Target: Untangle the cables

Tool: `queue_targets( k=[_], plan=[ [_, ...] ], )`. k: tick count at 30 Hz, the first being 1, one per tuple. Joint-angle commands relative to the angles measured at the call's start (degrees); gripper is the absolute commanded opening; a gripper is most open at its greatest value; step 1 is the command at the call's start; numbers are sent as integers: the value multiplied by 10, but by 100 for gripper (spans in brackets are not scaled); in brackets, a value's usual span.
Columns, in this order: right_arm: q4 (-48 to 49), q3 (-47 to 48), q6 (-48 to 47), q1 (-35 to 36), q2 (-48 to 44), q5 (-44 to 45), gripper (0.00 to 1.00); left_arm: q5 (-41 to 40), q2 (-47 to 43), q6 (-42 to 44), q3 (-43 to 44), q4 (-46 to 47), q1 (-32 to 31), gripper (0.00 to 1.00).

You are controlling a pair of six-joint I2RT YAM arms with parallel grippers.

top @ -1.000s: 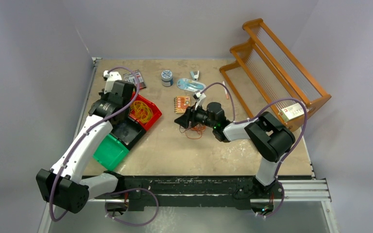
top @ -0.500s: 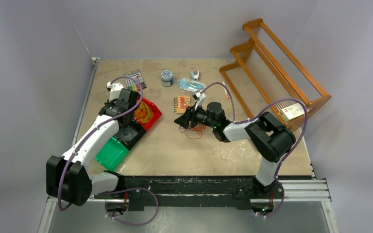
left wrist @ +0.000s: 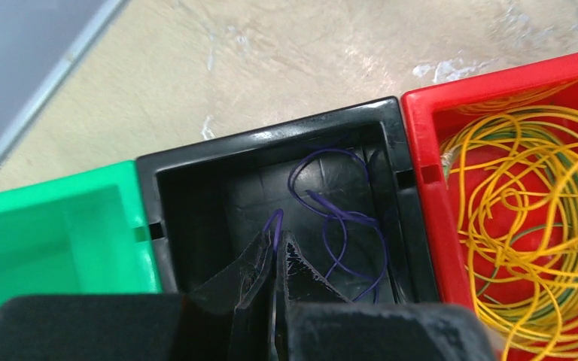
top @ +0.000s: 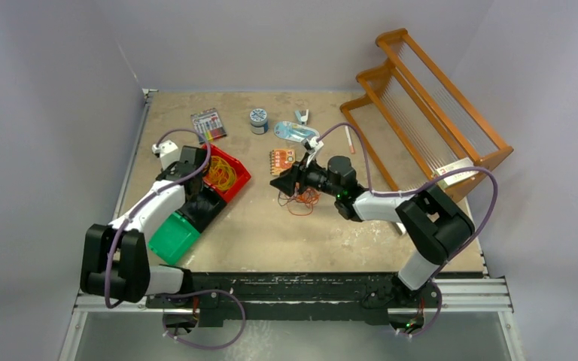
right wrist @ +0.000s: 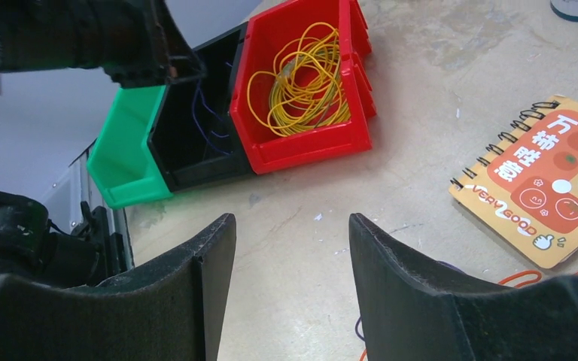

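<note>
Colour sorting in progress; one tangle outstanding.
Left fingers [left wrist: 274, 256] closed, pinching a purple cable [left wrist: 345, 215] over the black bin [left wrist: 271, 131], evidently to keep it apart from the yellow cables [left wrist: 527, 188] in the red bin [left wrist: 421, 165]. Right fingers [top: 280, 182] stand open above the orange tangle [top: 301, 201] on the tabletop [top: 271, 233].

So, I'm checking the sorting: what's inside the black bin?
Only loops of purple cable lie in the black bin, with one strand pinched in the shut left pincer. The pincer covers the bin's near floor, so anything there is unseen.
</note>
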Motion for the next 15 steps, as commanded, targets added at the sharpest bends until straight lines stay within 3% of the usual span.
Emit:
queue_targets(
  k=[1, 15],
  plan=[
    [4, -7, -17, 0, -25, -9, 60, 50, 33, -35, -14, 80, 24, 0],
    [-35, -11, -35, 0, -39, -15, 60, 149, 195, 44, 49, 237, 42, 5]
  ],
)
